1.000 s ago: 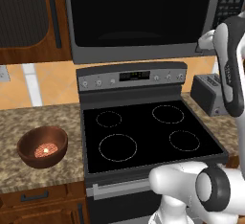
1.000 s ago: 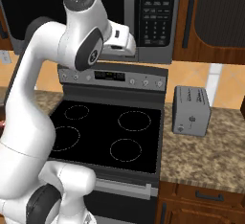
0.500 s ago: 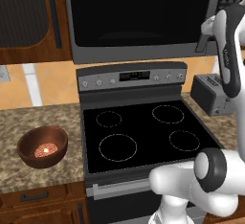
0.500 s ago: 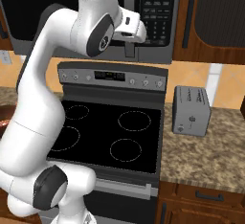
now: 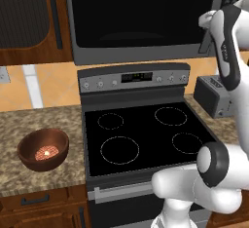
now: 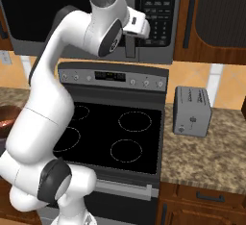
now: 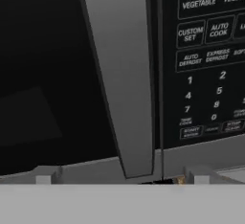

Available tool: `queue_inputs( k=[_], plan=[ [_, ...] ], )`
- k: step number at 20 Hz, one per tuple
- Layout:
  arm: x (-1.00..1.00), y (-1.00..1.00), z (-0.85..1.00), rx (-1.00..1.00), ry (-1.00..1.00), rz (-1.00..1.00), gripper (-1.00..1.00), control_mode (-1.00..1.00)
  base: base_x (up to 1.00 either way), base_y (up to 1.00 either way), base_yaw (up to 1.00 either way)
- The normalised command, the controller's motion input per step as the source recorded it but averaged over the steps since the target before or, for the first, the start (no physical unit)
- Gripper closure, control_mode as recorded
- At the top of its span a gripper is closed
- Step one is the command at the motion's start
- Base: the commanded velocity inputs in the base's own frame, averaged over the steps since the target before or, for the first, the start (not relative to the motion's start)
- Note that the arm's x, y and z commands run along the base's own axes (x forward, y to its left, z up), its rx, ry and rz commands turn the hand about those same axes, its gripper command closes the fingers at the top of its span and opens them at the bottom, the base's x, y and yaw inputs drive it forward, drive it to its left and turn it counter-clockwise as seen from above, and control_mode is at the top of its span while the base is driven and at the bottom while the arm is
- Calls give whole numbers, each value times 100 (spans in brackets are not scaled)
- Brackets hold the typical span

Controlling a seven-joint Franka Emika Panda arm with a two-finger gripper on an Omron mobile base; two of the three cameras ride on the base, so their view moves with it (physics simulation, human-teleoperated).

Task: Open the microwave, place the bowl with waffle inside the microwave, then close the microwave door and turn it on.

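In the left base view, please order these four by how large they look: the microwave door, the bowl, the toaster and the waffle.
1. microwave door, by far the largest
2. bowl and toaster: they look similar, and the arm hides part of the toaster, so I do not rank them
3. waffle, the smallest, lying in the bowl

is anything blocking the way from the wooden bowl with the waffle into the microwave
Yes: the black-glass microwave door is shut, closing off the cavity. The reddish-brown wooden bowl sits on the speckled counter left of the black stove, with nothing else visible between.
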Motion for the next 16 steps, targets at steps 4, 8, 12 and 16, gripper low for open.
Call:
queue_inputs(
  k=[4,8,12,16],
  plan=[
    [49,-13,-6,4,-10,0,-100,-100,0,0,0],
    [54,-16,-15,1,-7,0,-100,-100,0,0,0],
    [68,-18,-35,1,-6,0,-100,-100,0,0,0],
    [83,-1,-81,0,-6,0,-100,-100,0,0,0]
  ],
)
